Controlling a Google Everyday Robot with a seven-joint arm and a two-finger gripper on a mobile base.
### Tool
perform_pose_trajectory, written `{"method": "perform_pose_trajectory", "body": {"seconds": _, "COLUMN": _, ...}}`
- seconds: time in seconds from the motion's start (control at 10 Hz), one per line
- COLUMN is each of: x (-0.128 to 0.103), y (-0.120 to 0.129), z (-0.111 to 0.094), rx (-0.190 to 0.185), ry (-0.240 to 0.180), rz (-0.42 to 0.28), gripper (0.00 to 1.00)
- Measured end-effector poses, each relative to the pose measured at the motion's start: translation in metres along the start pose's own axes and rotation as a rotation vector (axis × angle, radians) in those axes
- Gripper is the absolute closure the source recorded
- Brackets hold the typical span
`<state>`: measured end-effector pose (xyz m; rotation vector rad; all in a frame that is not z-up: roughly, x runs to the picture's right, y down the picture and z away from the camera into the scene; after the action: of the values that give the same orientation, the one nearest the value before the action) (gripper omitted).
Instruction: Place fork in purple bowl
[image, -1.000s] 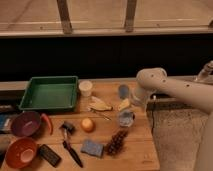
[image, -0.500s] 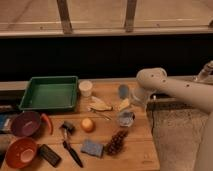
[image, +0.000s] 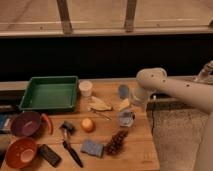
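The fork (image: 123, 104) is a small thin piece lying flat on the wooden table (image: 142, 152), near the middle. Far to the left stands the dark purple bowl (image: 26, 123), with nothing showing inside it. My white arm reaches in from the right and bends down over the table's right part. My gripper (image: 126, 118) hangs just to the right of the fork. It looks open and holds nothing.
A green tray (image: 50, 92) and a white cup (image: 86, 88) stand at the back. A pale yellow lump (image: 99, 104), an orange fruit (image: 88, 124), a black-handled brush (image: 70, 147), a blue sponge (image: 92, 148) and dark grapes (image: 116, 142) lie between. An orange bowl (image: 20, 152) sits front left.
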<state>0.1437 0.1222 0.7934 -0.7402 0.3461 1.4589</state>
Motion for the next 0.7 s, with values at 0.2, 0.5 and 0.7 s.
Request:
{"method": "perform_pose_trajectory", "body": {"seconds": 0.2, "x": 0.000, "y": 0.000, "z": 0.000, "rx": 0.000, "ry": -0.001, "rz": -0.001, "gripper": 0.21}}
{"method": "perform_pose_trajectory", "body": {"seconds": 0.5, "x": -0.001, "y": 0.015, "z": -0.002, "rx": 0.030, "ry": -0.039, "rz": -0.060, "gripper": 0.21}}
{"method": "perform_pose_trajectory", "body": {"seconds": 0.7, "x": -0.013, "y": 0.018, "z": -0.011, "rx": 0.054, "ry": -0.088, "rz": -0.121, "gripper": 0.21}}
